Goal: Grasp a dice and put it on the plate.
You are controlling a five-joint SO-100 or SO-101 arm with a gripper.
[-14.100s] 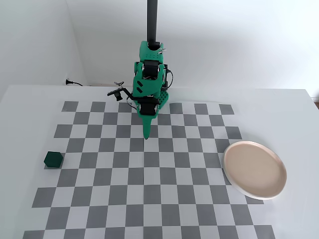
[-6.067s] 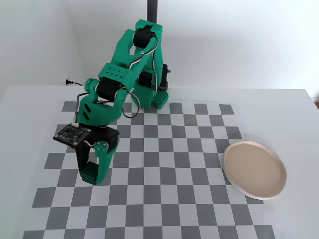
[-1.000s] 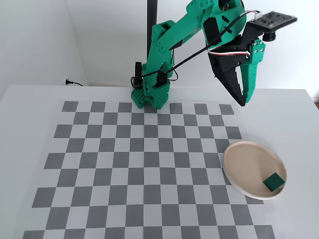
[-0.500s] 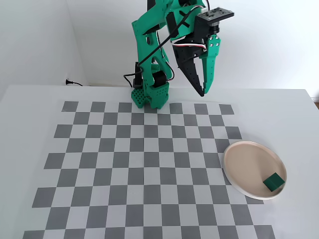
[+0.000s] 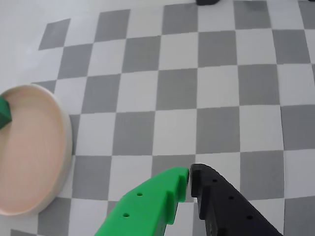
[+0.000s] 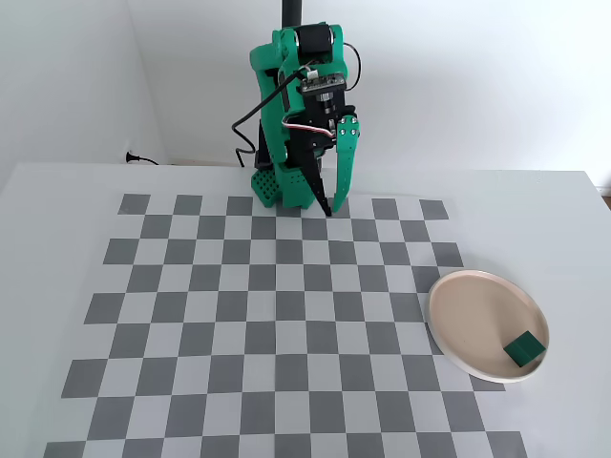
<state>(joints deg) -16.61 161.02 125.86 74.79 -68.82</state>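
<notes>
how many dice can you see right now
1. The dice lies on the plate, near its front right rim in the fixed view; the wrist view catches only its corner at the left edge. Nothing suggests another is hidden.

White table [image 6: 57, 200] with grey checkered mat [image 6: 286, 315], plain white walls [image 6: 477, 76], black pole [image 6: 291, 11] behind.

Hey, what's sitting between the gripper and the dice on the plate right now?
Nothing: in the fixed view, only bare checkerboard squares and the plate's near rim separate the gripper from the dice.
</notes>
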